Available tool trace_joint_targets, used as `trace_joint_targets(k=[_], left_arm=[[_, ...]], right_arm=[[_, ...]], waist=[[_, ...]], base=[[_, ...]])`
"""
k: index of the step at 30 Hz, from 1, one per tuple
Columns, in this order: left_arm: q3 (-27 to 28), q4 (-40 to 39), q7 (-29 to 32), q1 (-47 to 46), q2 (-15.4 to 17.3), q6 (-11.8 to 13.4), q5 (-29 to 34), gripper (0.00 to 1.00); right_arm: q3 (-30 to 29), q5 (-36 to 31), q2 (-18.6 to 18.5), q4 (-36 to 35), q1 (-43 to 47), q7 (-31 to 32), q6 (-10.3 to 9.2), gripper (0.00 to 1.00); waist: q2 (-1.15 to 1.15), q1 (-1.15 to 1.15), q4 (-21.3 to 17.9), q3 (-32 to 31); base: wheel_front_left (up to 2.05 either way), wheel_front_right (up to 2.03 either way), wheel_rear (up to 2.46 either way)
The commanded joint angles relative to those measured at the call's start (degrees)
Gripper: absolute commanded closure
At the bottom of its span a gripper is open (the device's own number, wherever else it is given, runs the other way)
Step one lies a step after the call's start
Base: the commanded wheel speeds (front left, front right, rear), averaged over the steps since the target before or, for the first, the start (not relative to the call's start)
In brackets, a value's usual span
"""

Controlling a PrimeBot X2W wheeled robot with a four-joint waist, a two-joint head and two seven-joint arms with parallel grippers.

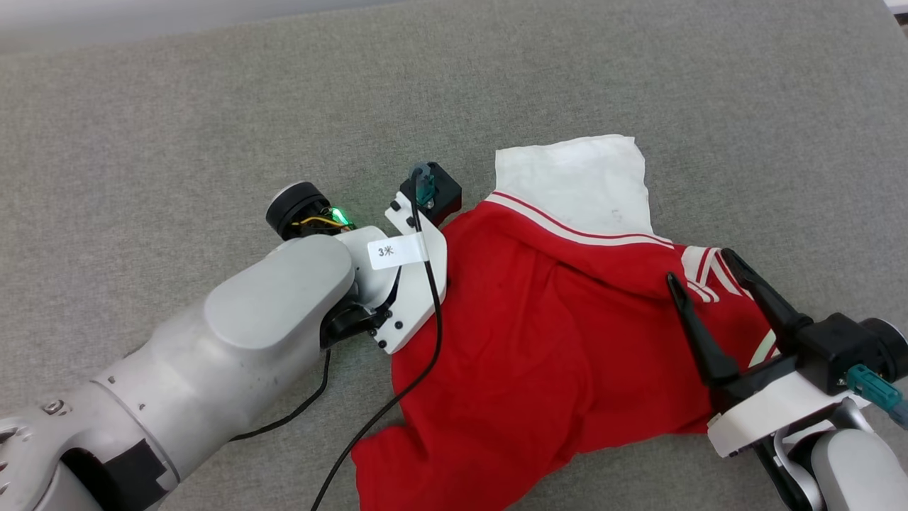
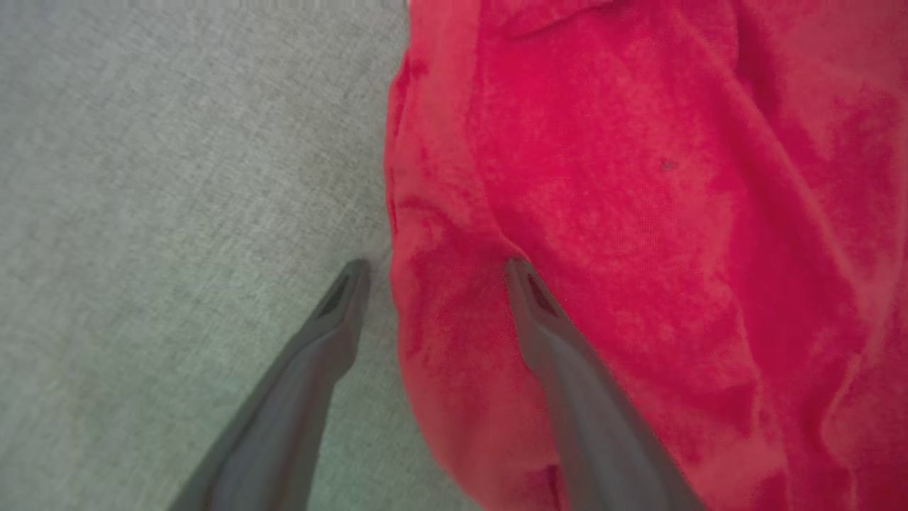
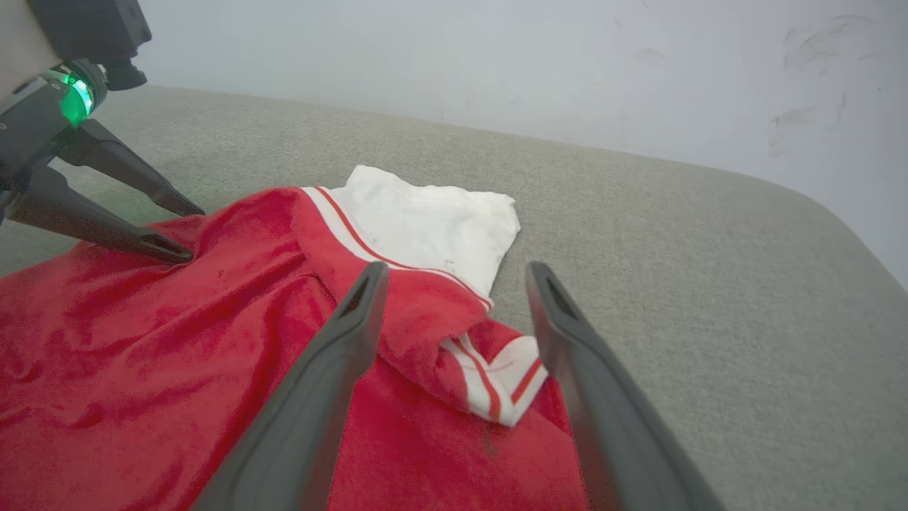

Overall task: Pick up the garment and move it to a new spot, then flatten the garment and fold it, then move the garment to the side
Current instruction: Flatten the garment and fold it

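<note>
The shirt (image 1: 553,341) lies rumpled on the grey cushion (image 1: 213,106), with one white sleeve (image 1: 574,184) spread flat. The left gripper (image 2: 433,273) is spread across the shirt's edge, one finger on cloth and one on cushion. The right gripper (image 1: 699,268), also spread, flanks the striped trim (image 3: 496,387).

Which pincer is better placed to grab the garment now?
Likely left: the left pincer straddles the edge of the garment, open, tips at fabric. The right pincer, open, hovers above the striped trim.
</note>
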Motion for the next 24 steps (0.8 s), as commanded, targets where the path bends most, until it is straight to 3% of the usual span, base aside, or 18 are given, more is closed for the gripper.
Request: trace_joint_targets(k=[1,3,4,12,17,24], left_arm=[[-1.1,0.1,0.0,2.2,0.0,0.0,0.7,0.0],[-1.2,-0.7,-1.6,2.3,0.5,0.0,2.1,0.89],[-1.1,-1.5,-5.4,1.8,1.4,0.0,2.8,1.0],[2.5,0.7,-21.5,2.6,4.1,0.7,1.5,1.0],[6.3,1.7,-28.4,6.8,7.9,4.1,-0.7,1.0],[10.0,0.2,-33.5,16.7,14.3,9.7,-5.5,1.0]], right_arm=[[-0.2,-0.1,0.4,0.5,-0.5,-0.6,-0.06,0.0],[-0.5,-0.2,0.5,1.1,-0.5,-0.9,-0.06,0.0],[-1.2,-0.2,0.9,1.6,-0.4,-1.5,-0.06,0.0],[-3.5,-1.0,1.3,2.4,1.5,-2.3,-0.06,0.0],[-5.5,-1.5,1.6,2.2,3.3,-2.3,-0.06,0.0],[-7.2,-2.3,1.1,1.7,5.6,-1.3,-0.06,0.0]], waist=[[0.0,0.0,-0.1,0.4],[0.0,0.0,0.3,0.5],[0.0,0.0,1.2,0.0],[0.0,0.0,4.3,-2.8],[0.0,0.0,6.6,-4.8],[0.0,0.0,9.2,-7.6]], base=[[0.0,0.0,0.0],[0.0,0.0,0.0],[0.0,0.0,0.0],[0.0,0.0,0.0],[0.0,0.0,0.0],[0.0,0.0,0.0]])
